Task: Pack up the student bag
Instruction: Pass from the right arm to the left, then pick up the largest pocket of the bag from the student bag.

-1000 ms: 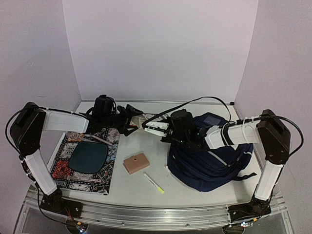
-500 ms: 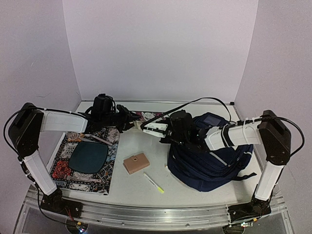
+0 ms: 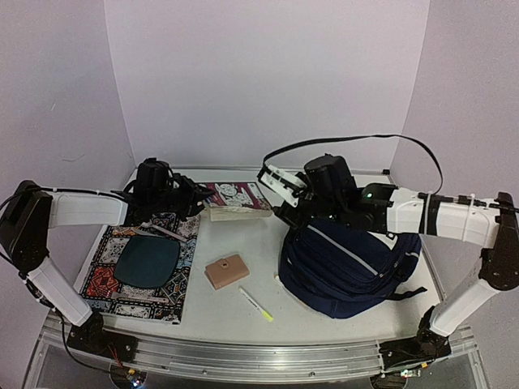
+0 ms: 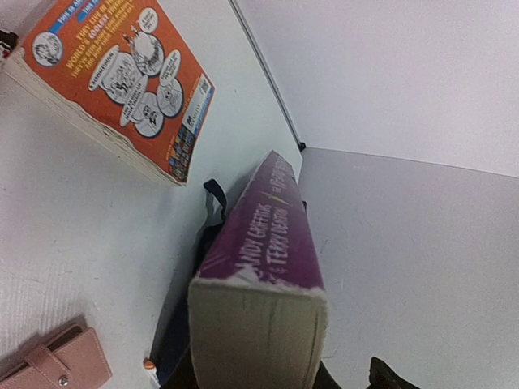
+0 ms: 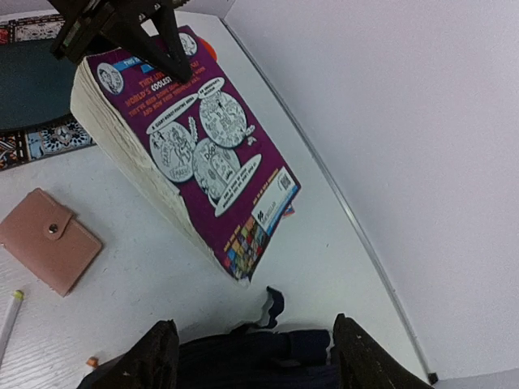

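My left gripper is clamped on one end of the purple book, holding it just left of the student bag. My right gripper hangs over the bag's left edge, fingers spread wide with nothing between them. An orange book lies flat to the bag's far left, and a pink wallet sits left of the bag.

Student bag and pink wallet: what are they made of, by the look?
Student bag: woven fabric, probably nylon or polyester; matte, slumps in soft folds.
Pink wallet: leather or faux leather, cannot tell which; smooth flap, small metal-looking snap.
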